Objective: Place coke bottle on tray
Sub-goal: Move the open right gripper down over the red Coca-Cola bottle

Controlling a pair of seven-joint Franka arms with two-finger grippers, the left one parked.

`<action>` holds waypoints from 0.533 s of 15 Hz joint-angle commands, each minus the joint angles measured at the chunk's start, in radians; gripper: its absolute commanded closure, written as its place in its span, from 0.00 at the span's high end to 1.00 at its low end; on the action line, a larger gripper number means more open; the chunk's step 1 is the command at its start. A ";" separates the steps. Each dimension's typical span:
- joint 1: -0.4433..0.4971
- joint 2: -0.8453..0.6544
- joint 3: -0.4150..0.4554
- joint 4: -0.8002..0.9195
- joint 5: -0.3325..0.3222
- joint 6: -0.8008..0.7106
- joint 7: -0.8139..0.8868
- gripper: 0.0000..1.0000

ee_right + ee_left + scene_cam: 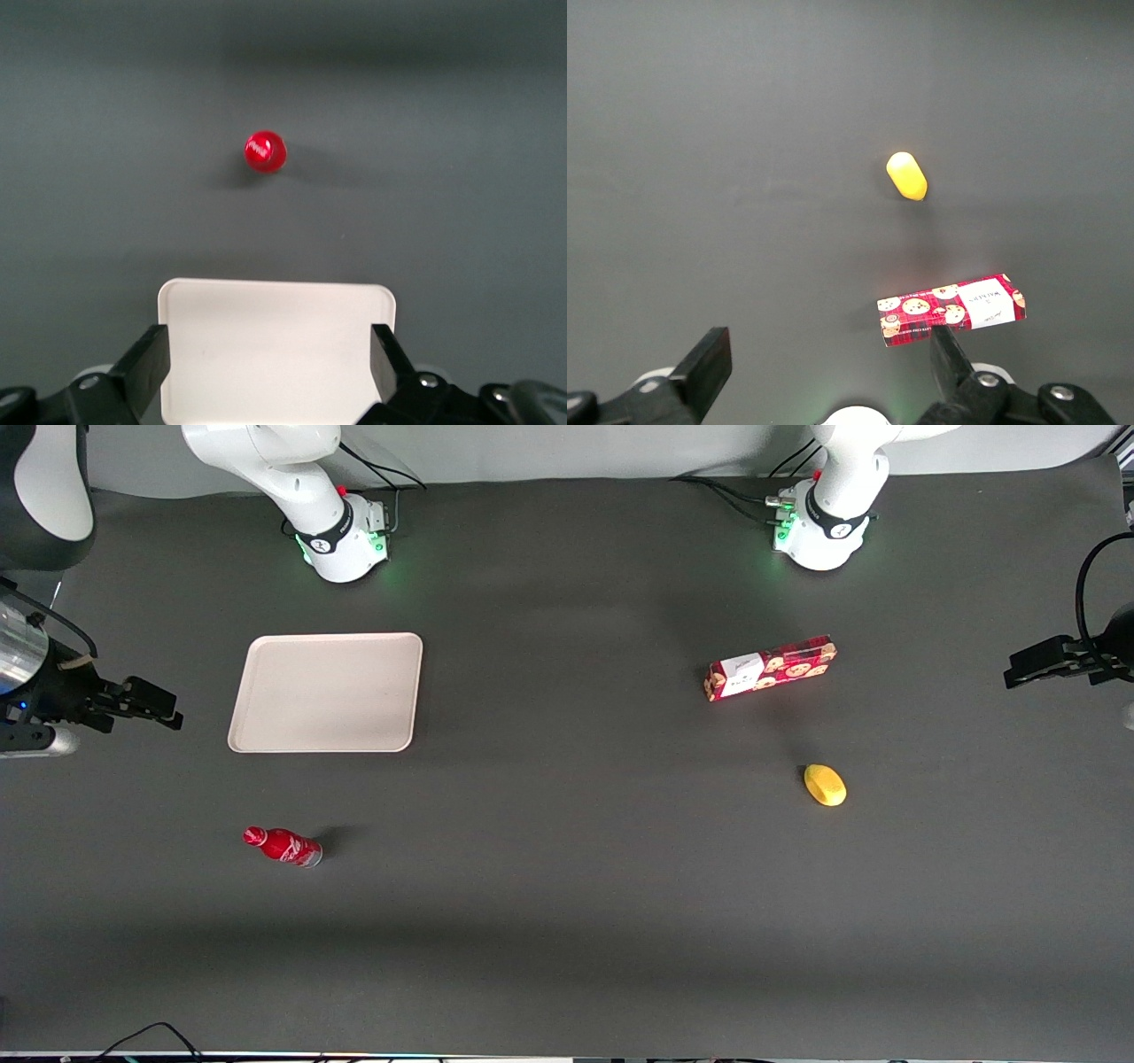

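The coke bottle, small and red with white script, stands on the dark table, nearer to the front camera than the tray. The tray is beige, flat and bare. My right gripper hangs high above the table at the working arm's end, well apart from both. It is open and empty. In the right wrist view the gripper looks down past its spread fingers onto the tray, and the bottle's red cap shows apart from the tray's edge.
A red cookie box and a yellow oval object lie toward the parked arm's end of the table. Both show in the left wrist view, the box and the yellow object.
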 commanded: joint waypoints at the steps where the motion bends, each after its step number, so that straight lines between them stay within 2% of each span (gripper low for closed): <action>1: 0.005 0.103 0.005 0.018 -0.017 0.108 -0.024 1.00; 4: 0.015 0.194 0.004 0.018 0.003 0.197 -0.110 1.00; 8: 0.018 0.271 0.005 0.018 0.066 0.283 -0.119 1.00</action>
